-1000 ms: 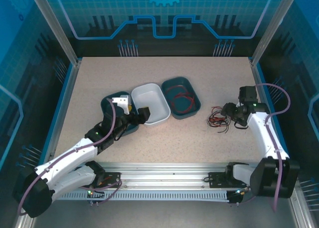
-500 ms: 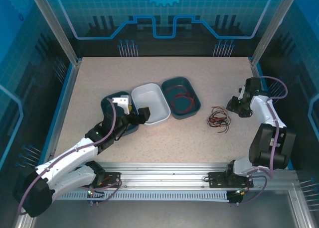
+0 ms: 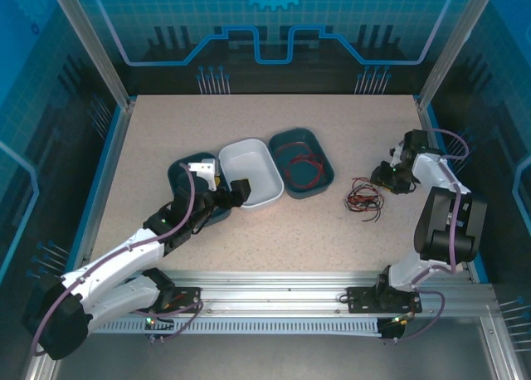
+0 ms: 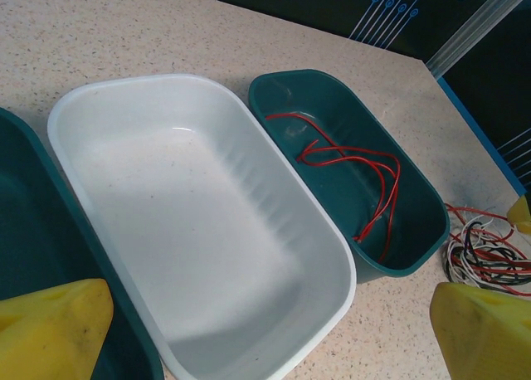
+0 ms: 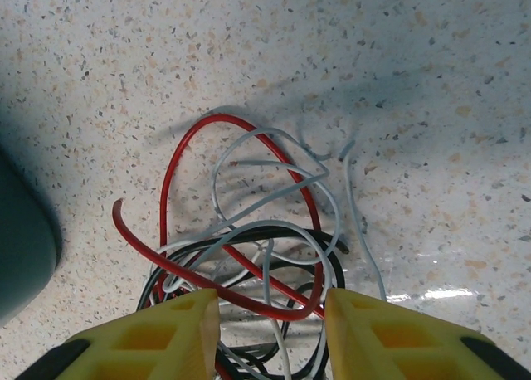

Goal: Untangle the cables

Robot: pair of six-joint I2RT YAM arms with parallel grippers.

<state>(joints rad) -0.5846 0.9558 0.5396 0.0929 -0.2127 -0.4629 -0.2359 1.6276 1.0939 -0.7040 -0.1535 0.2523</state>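
A tangle of thin red, black and whitish cables [image 3: 365, 199] lies on the table right of the bins. In the right wrist view the cables [image 5: 257, 231] loop just ahead of and between my yellow fingers [image 5: 178, 338]. My right gripper [image 5: 272, 334] hovers low over the tangle's right edge [image 3: 386, 181], partly open, with a red loop lying in the gap and nothing pinched. My left gripper [image 4: 265, 347] stands wide open over the near end of the white bin [image 4: 75, 106], holding nothing. Red cables [image 4: 365, 168] lie in the right-hand teal bin [image 3: 319, 148].
Three bins stand side by side mid-table: a teal one [image 3: 176, 177] on the left, the white one [image 3: 257, 148] and the teal one with red cables. A teal bin corner [image 5: 21, 239] sits left of the tangle. The blue table edge [image 3: 431, 139] runs close behind my right arm.
My right arm has come down, and its gripper has shifted slightly toward the far right of the tangle with narrower jaws. The tangle and the left arm have not moved.
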